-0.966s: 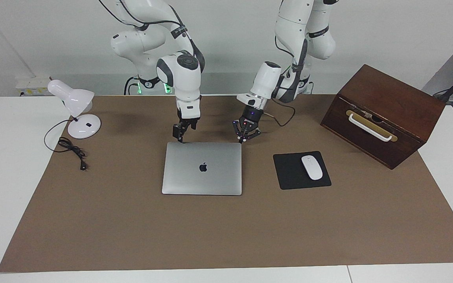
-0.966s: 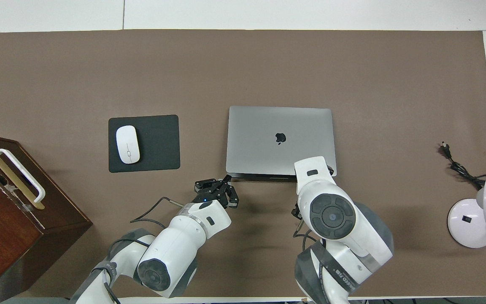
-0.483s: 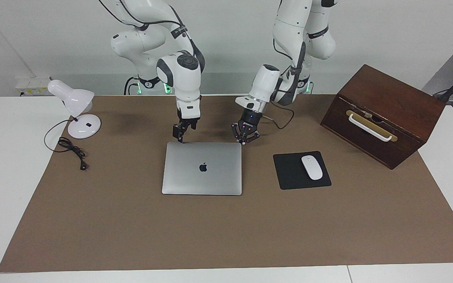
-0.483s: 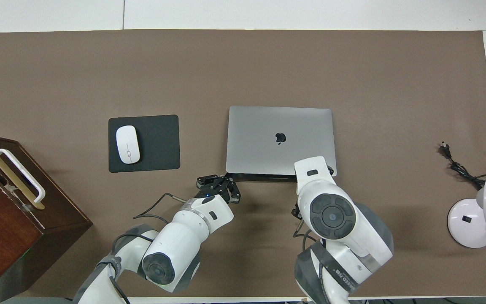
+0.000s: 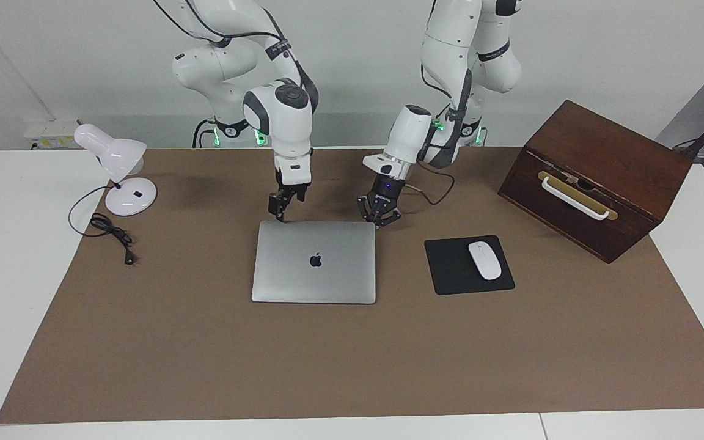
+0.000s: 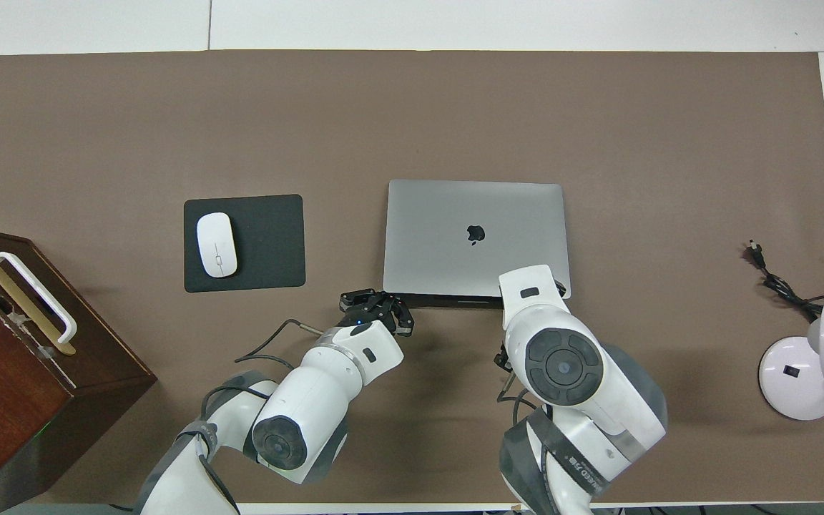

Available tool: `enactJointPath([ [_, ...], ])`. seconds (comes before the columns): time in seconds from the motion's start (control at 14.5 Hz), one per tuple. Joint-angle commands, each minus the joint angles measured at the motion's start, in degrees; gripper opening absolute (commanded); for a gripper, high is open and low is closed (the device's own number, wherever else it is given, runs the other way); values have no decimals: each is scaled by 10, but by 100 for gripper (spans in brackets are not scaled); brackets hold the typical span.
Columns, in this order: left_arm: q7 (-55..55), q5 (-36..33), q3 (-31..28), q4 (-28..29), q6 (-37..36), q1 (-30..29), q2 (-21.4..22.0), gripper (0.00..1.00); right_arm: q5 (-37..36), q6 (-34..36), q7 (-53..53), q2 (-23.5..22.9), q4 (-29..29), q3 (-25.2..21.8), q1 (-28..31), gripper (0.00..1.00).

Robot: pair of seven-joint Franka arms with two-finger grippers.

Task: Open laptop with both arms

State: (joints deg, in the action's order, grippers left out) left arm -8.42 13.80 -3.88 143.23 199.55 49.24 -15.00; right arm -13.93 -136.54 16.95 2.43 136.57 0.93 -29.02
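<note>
The fingers of the left gripper (image 5: pixel 378 223) are closed at the corner of the laptop (image 5: pixel 314 261); for the right gripper (image 5: pixel 280 215) I cannot tell. The closed laptop lies mid-mat. Beside it: one mouse (image 5: pixel 485 260) on one mouse pad (image 5: pixel 450 269), one wooden box (image 5: pixel 596 178), one lamp (image 5: pixel 115 172).

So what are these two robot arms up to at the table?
They are getting ready to open the thin silver-grey laptop, which lies closed on the brown table mat. Both black grippers are at the laptop's edge nearest the robots, one at each corner: the right gripper points straight down at its corner, and the left gripper, shut, is at the corner toward the black mouse pad. The lid is not lifted yet.
</note>
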Motion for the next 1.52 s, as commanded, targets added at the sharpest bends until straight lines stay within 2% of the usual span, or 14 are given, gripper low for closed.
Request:
enactJointPath([
  [0.0,2,19,-4,-15,12,11,-28,0,-20,-19,-13,0,5,-2,-2,100],
  [1.03,5,20,-5,-15,12,11,-30,0,-21,-86,-10,-33,-11,-2,8,100],
  [1.45,5,20,-5,-15,12,11,-30,0,-21,-93,-7,-48,-25,-2,12,100],
])
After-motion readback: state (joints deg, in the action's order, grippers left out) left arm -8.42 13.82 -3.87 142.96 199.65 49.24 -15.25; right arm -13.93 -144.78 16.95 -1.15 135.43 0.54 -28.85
